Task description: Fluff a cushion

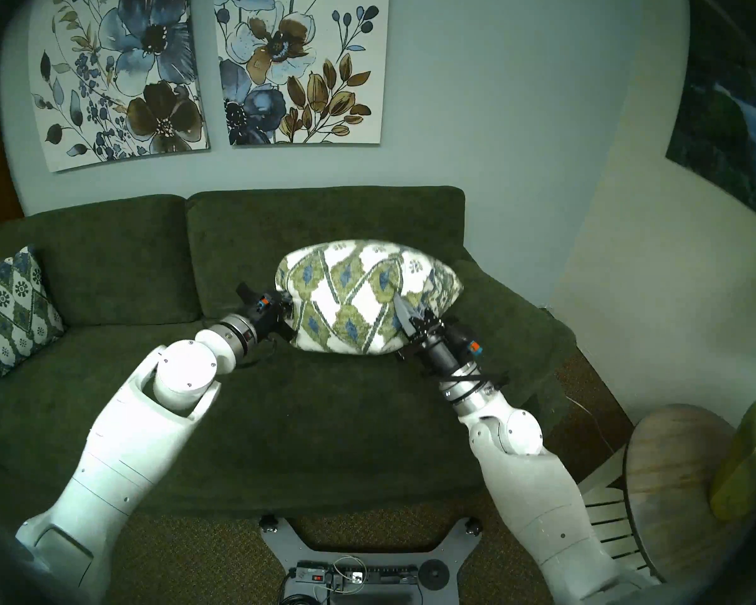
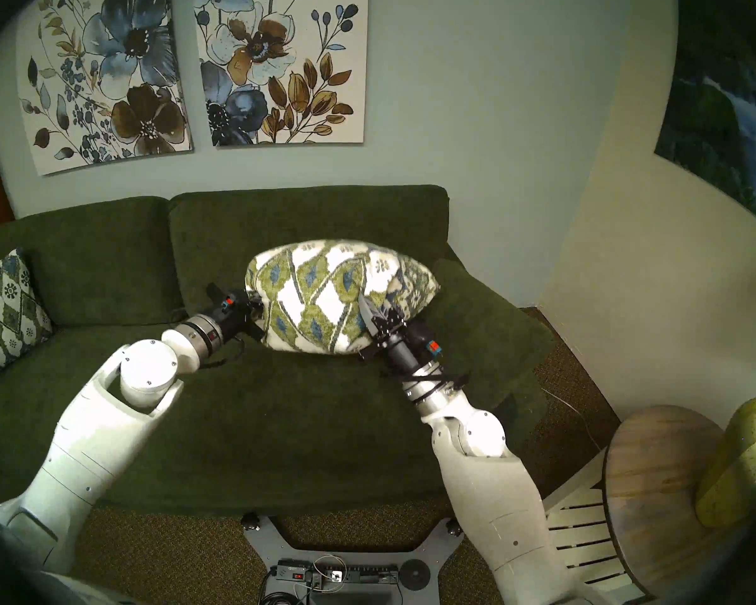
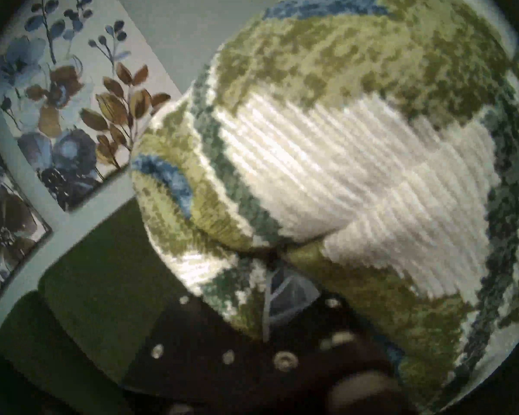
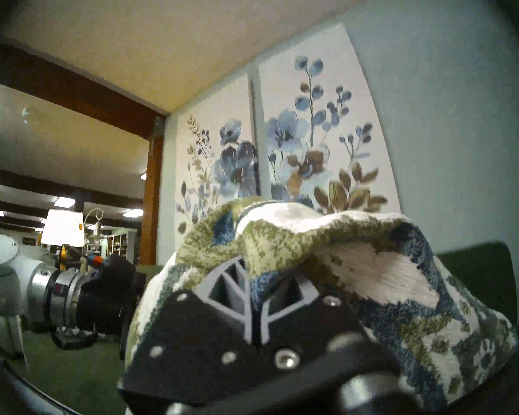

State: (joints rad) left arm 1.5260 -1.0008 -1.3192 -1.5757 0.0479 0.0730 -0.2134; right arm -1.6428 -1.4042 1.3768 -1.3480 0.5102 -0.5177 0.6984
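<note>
Dark green sofa (image 1: 280, 416) against pale blue wall, two floral canvases (image 1: 210, 67) above. Patterned cushion (image 1: 359, 298) held over right half of seat, bunched between both arms. Left gripper (image 1: 285, 308) pinching cushion's left edge, fingers closed on fabric. Right gripper (image 1: 404, 318) clamped on a fold at right side. Twin cushion (image 1: 12, 311) propped at sofa's left end, well apart.

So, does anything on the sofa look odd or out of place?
Only the cream woven cushion with olive and blue diamonds: pinched between the left tool and right tool, it bulges and looks raised above the dark green sofa. Nothing looks damaged.
</note>
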